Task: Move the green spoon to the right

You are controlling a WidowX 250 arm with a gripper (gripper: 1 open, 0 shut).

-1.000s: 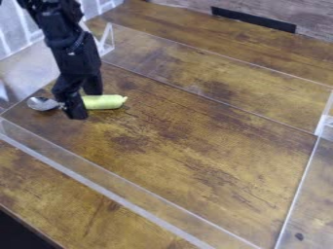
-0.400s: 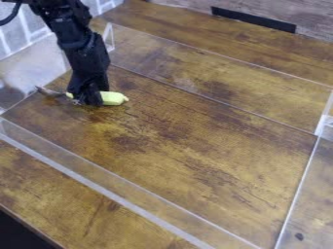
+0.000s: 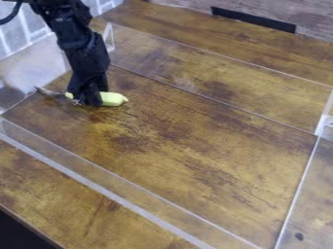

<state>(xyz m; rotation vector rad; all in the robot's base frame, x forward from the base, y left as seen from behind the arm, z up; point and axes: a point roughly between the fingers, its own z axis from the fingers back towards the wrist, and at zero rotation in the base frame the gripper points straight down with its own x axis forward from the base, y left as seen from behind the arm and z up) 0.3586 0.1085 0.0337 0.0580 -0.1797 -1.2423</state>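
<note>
The green spoon (image 3: 115, 98) lies on the wooden table at the left, its yellow-green handle end sticking out to the right of the black gripper (image 3: 88, 97). A sliver of its silver bowl shows on the gripper's left side. The gripper stands straight down over the spoon's middle, with its fingers closed against the handle. The middle of the spoon is hidden behind the fingers. The spoon looks to rest on or just above the table surface.
A low clear plastic wall (image 3: 156, 209) fences the wooden work area (image 3: 196, 117) along the front, left and right sides. A dark strip (image 3: 254, 17) lies at the back edge. A white object (image 3: 326, 124) sits at the right border.
A second ago the gripper stood open astride the spoon. It has since closed on the handle and shifted slightly right. Nothing moved in the last half second.
</note>
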